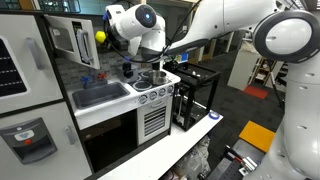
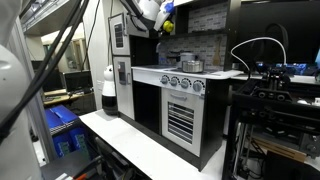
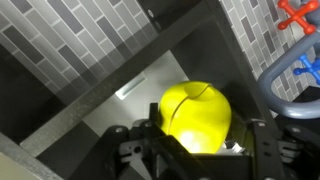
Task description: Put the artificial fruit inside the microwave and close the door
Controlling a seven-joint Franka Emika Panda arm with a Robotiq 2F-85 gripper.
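Observation:
The bright yellow artificial fruit [image 3: 195, 112] sits between my gripper's fingers [image 3: 198, 138], which are shut on it. In both exterior views the gripper [image 1: 104, 38] [image 2: 165, 14] holds the fruit [image 1: 100, 36] [image 2: 166, 27] high up at the toy kitchen's upper shelf, just beside the white-grey microwave [image 1: 70, 40]. The door [image 2: 119, 35], white-framed with a dark window, stands swung open. In the wrist view the fruit hangs in front of a dark opening with a pale floor [image 3: 130, 105]; whether it is inside the cavity I cannot tell.
Below are the sink [image 1: 100, 95], the stove top with pots [image 1: 150, 78], and the slatted-front oven [image 1: 154, 120] [image 2: 181, 122]. A black frame [image 1: 196, 95] stands beside the kitchen. A red tap handle [image 3: 300, 12] and a blue tap handle [image 3: 290, 75] are near the gripper.

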